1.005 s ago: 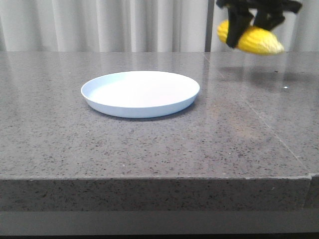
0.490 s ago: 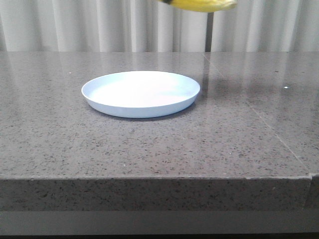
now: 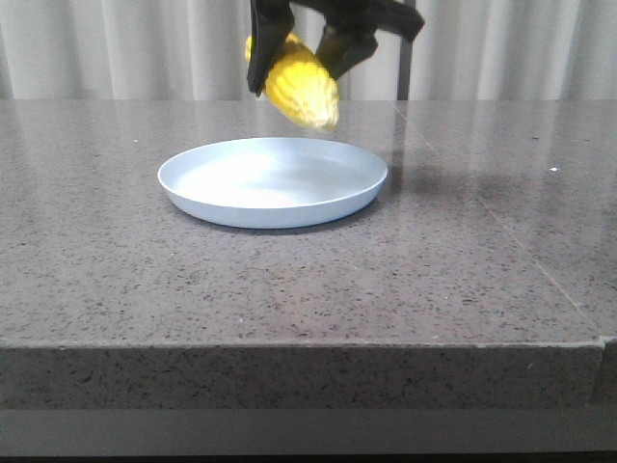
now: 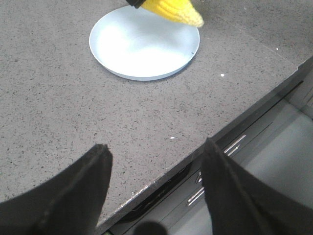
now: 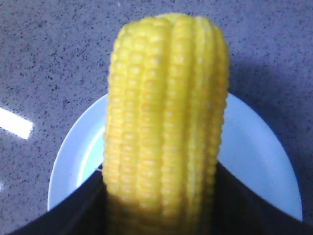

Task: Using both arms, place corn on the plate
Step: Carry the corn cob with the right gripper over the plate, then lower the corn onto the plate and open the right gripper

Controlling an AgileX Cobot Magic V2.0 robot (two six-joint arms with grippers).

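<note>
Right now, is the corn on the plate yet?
No. The corn hangs above the plate, gripped in the right claw, clear of it.

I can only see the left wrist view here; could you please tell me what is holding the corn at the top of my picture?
Observer: The right gripper is shut on the corn, dark fingers on both sides.
Operator: Is the corn touching the plate?
Observer: No. In the front view it hangs clear above the plate, tip tilted down.
Operator: Is it lined up over the plate?
Observer: The right wrist view shows the cob over the plate.
</note>
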